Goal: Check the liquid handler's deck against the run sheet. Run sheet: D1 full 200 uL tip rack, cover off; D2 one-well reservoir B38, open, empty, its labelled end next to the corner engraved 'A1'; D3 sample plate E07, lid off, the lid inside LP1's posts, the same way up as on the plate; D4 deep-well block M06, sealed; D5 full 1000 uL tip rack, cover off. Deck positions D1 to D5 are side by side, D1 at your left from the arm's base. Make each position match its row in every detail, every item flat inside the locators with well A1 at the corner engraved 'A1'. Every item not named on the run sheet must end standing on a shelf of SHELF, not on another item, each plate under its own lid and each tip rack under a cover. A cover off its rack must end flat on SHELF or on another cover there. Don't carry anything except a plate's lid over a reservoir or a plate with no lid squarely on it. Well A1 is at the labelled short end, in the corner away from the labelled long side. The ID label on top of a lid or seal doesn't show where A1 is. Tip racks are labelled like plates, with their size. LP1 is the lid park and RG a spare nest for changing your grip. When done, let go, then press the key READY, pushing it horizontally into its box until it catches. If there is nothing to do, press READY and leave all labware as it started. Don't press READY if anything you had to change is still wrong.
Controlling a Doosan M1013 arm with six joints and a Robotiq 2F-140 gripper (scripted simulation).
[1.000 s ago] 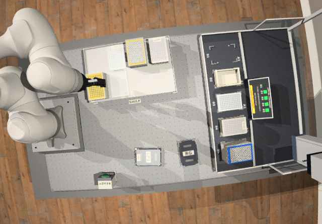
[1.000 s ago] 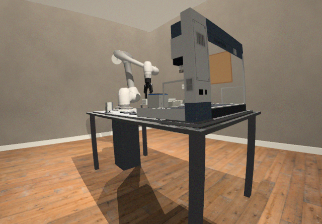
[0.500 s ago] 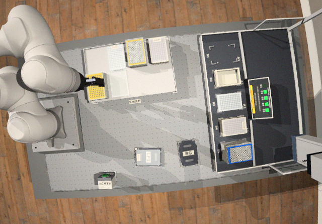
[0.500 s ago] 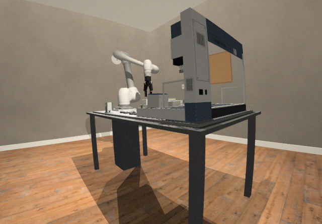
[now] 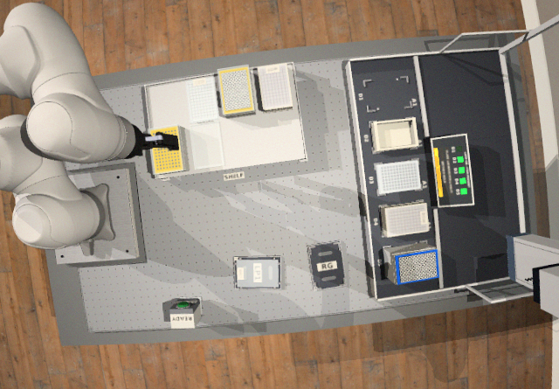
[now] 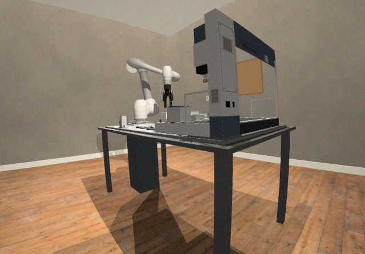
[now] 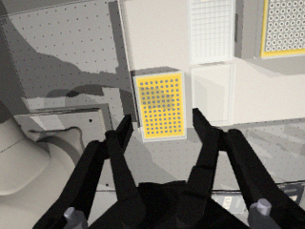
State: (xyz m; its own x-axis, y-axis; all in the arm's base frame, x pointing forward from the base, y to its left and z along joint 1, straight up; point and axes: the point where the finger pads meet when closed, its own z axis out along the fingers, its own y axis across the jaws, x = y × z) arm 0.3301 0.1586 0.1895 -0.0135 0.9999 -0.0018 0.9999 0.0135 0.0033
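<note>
A yellow 200 uL tip rack (image 5: 168,154) stands on the front left corner of SHELF (image 5: 225,118), with no cover on it. My gripper (image 5: 164,140) is open and empty. It hangs above this rack, one finger on each long side, clear of it, as the wrist view shows the gripper (image 7: 162,119) and rack (image 7: 160,106). D1 (image 5: 388,93) is bare. D2 holds an open reservoir (image 5: 394,135), D3 an unlidded plate (image 5: 397,177), D4 a sealed block (image 5: 404,218), and D5 a blue tip rack (image 5: 416,265).
On SHELF stand a second yellow rack (image 5: 235,90), a white plate (image 5: 202,99), another plate (image 5: 275,86), and a clear cover (image 5: 205,145) lying flat beside my rack. LP1 (image 5: 257,272), RG (image 5: 326,266) and the READY key (image 5: 182,313) are near the front edge.
</note>
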